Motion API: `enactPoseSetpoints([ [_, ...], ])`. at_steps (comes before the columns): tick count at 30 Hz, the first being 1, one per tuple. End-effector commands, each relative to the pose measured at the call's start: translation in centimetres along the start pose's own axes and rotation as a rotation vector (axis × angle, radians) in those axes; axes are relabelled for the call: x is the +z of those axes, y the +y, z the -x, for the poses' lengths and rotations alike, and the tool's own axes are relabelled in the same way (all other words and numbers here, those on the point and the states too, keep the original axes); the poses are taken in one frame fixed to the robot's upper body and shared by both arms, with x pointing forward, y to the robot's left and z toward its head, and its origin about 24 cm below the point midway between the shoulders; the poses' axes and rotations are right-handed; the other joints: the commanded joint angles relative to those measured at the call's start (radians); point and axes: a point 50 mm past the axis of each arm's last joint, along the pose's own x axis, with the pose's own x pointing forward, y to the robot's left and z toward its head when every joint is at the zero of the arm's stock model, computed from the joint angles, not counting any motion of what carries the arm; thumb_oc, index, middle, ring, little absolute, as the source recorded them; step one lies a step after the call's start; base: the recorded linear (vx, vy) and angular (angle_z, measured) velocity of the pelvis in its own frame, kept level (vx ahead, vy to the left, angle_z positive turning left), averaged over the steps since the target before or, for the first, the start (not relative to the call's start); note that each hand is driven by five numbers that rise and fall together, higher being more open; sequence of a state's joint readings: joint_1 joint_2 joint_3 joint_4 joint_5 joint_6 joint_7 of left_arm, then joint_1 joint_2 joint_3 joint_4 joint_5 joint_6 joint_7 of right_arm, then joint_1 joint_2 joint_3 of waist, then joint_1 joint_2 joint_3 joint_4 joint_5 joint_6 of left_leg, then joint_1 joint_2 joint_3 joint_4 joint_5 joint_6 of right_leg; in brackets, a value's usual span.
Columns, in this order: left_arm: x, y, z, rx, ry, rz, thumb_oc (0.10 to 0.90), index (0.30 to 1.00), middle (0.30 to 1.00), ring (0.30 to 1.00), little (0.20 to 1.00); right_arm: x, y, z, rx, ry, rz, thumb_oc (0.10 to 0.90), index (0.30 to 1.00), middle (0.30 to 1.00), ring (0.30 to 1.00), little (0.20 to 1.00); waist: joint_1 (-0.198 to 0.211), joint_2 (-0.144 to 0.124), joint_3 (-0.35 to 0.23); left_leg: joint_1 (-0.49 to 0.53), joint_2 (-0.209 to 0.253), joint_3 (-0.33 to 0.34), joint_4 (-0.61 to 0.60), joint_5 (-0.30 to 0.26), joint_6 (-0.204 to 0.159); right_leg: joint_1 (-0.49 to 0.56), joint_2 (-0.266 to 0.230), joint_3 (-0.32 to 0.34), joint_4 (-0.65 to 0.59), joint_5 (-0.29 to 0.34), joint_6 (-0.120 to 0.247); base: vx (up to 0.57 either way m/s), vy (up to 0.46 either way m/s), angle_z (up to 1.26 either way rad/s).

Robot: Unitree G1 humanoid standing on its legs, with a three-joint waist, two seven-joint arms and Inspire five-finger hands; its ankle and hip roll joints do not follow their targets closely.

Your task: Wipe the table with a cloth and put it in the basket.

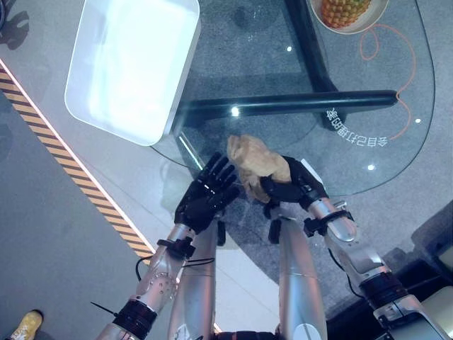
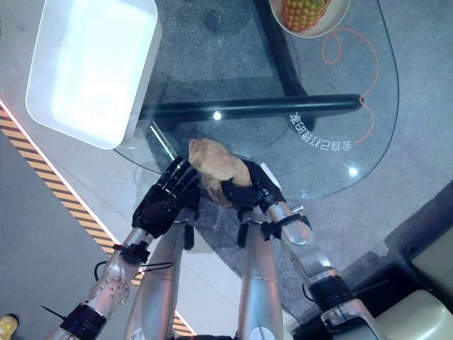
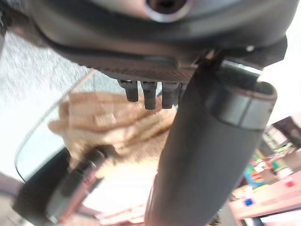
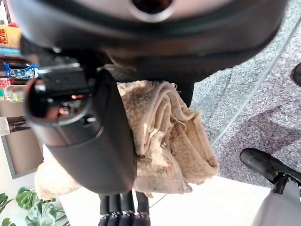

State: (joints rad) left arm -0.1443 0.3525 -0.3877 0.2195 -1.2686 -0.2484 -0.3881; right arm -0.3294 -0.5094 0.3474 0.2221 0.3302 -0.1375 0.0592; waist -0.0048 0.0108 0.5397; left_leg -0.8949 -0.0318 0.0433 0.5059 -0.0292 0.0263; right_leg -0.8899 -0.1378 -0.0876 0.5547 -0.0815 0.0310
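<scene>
A crumpled tan cloth point(image 1: 255, 159) is held up over the near edge of the glass table point(image 1: 297, 78). My right hand point(image 1: 294, 185) is shut on it, with fingers and thumb point(image 4: 94, 136) curled round the bunched cloth point(image 4: 174, 136). Just left of the cloth, my left hand point(image 1: 205, 195) is open, its fingers point(image 3: 146, 92) straight and reaching close to the cloth point(image 3: 108, 122); I cannot tell if they touch. The white basket point(image 1: 127, 64) stands at the table's far left, empty.
A bowl holding a pineapple point(image 1: 345, 10) sits at the far right of the table. A dark bar point(image 1: 283, 105) of the table's frame runs under the glass. A yellow-and-black striped line point(image 1: 64, 159) crosses the floor at left.
</scene>
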Motion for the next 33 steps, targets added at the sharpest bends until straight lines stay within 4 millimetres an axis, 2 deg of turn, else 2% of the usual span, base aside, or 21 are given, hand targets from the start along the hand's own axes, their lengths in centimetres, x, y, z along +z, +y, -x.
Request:
enactPoseSetpoints([
  [1,0.2,-3.0,0.3,-0.212,-0.068,0.083,0.800,0.900,0.900,0.900,0.900,3.3,2.4,0.0,0.193,-0.164,0.042,0.100,0.300,0.300,0.300,0.200,0.013,0.033,-0.020,0.042,-0.007,0.026,-0.009,-0.064,0.047,0.017,0.059,-0.006,-0.052,0.063,-0.007,0.00,0.000,0.00],
  [11,0.3,-5.3,-0.8,-0.334,-0.075,0.167,0.800,0.900,0.900,0.900,0.900,3.0,5.1,-0.6,0.434,-0.071,0.128,0.100,0.300,0.300,0.300,0.200,0.024,0.032,-0.020,0.034,-0.017,0.017,-0.017,-0.051,0.045,0.013,0.059,-0.012,-0.064,0.067,-0.011,0.00,0.000,0.00],
  [16,-0.2,-5.6,-1.1,-0.319,-0.043,0.156,0.800,0.900,0.900,0.900,0.900,3.3,6.2,-0.6,0.533,-0.077,0.140,0.100,0.300,0.300,0.300,0.200,0.026,0.033,-0.020,0.034,-0.023,0.012,-0.022,-0.045,0.046,0.015,0.062,-0.010,-0.072,0.072,-0.011,0.00,0.000,0.00],
  [20,-0.5,-5.5,-1.3,-0.288,-0.010,0.135,0.800,0.900,0.900,0.900,0.900,3.8,7.6,-0.5,0.650,-0.088,0.152,0.100,0.300,0.300,0.300,0.200,0.029,0.032,-0.020,0.032,-0.028,0.010,-0.025,-0.038,0.045,0.013,0.066,-0.010,-0.077,0.075,-0.011,0.00,0.000,0.00],
  [26,-1.4,-5.5,-1.4,-0.263,0.054,0.050,0.800,0.900,0.900,0.900,0.900,3.3,9.1,0.0,0.793,-0.057,0.222,0.100,0.300,0.300,0.300,0.200,0.032,0.036,-0.020,0.027,-0.030,0.010,-0.028,-0.031,0.043,0.010,0.068,-0.010,-0.082,0.078,-0.014,0.00,0.000,0.00],
  [30,-2.1,-4.7,-1.6,-0.159,0.133,-0.044,0.800,0.900,0.900,0.900,0.900,3.8,10.0,0.0,0.848,-0.085,0.227,0.100,0.300,0.300,0.300,0.200,0.035,0.040,-0.020,0.023,-0.034,0.007,-0.030,-0.024,0.041,0.006,0.070,-0.011,-0.082,0.079,-0.013,0.00,0.000,0.00],
  [33,-2.5,-3.9,-1.5,-0.060,0.168,-0.036,0.800,0.900,0.900,0.900,0.900,4.0,10.2,0.0,0.861,-0.103,0.214,0.100,0.300,0.300,0.300,0.200,0.037,0.041,-0.020,0.024,-0.036,0.005,-0.029,-0.021,0.041,0.007,0.070,-0.011,-0.079,0.079,-0.012,0.00,0.000,0.00],
])
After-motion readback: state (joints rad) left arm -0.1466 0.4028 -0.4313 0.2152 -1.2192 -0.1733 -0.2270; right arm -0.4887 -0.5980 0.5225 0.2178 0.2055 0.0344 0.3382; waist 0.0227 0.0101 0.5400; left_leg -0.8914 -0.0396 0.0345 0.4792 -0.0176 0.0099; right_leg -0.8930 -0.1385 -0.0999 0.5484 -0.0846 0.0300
